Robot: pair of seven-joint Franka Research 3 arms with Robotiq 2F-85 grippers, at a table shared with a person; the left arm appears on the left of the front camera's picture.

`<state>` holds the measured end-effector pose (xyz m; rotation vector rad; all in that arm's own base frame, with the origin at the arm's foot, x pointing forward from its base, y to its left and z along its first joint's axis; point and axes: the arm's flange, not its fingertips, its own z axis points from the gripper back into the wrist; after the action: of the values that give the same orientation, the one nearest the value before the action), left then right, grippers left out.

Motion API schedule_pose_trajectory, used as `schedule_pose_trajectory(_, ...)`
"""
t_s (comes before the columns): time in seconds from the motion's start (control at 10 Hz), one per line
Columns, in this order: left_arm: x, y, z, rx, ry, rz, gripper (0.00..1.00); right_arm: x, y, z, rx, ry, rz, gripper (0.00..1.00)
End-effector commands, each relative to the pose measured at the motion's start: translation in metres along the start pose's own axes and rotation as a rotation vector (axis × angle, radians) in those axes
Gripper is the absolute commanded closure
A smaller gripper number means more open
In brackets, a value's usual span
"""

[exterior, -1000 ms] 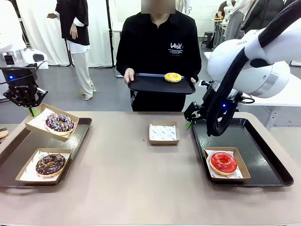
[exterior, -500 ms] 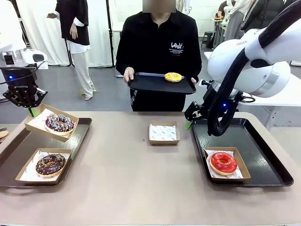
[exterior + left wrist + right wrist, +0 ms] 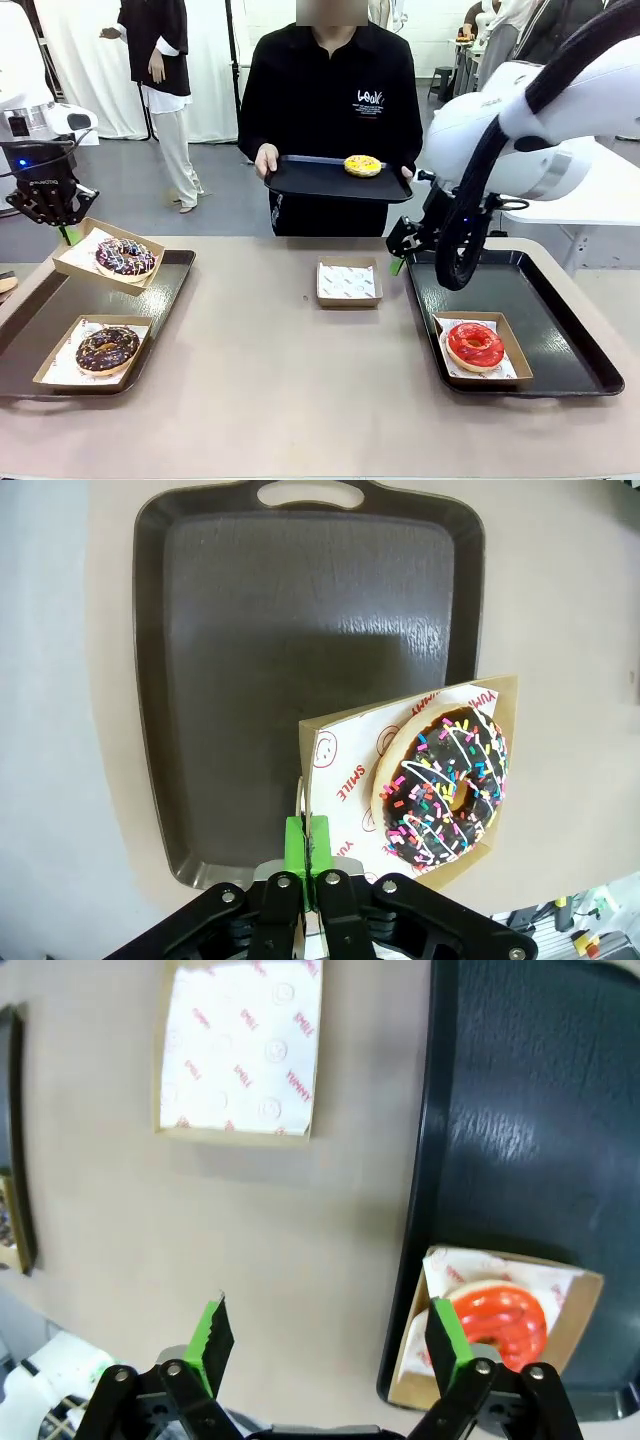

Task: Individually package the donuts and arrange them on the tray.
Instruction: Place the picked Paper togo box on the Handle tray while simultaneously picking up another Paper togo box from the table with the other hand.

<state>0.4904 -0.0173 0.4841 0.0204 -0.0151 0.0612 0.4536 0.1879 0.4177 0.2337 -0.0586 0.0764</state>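
**Boxed donut hangs over the left tray, not yet down**

The dark sprinkled donut point(image 3: 124, 257) lies in its paper box point(image 3: 340, 760), tilted above the far end of the left tray point(image 3: 50, 300); it has barely shifted in the last second. The left gripper point(image 3: 308, 845) is clamped tight on the box's rim; the right gripper point(image 3: 328, 1320), wide and empty, has edged toward the empty box point(image 3: 347, 282).

left arm point(image 3: 45, 120) + right arm point(image 3: 520, 140): chunky white shells, fat black cable point(image 3: 478, 175) on the right one, blue lights point(image 3: 22, 165) | left gripper point(image 3: 308, 845), right gripper point(image 3: 330, 1335): black, green pads point(image 3: 213, 1335) | person point(image 3: 330, 110): black long-sleeve shirt, small white chest logo point(image 3: 375, 98)
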Motion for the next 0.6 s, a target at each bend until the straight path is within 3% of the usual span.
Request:
schedule_pose_trajectory(0.0, 0.025, 0.008, -0.007, -0.008, 0.013, -0.04, 0.99, 0.037, 0.028, -0.014, -0.084, -0.009, -0.018, 0.0)
schedule_pose_trajectory(0.5, 0.05, 0.01, -0.031, 0.055, 0.002, -0.169, 0.99, 0.083, 0.05, -0.066, -0.167, -0.033, -0.063, 0.0)
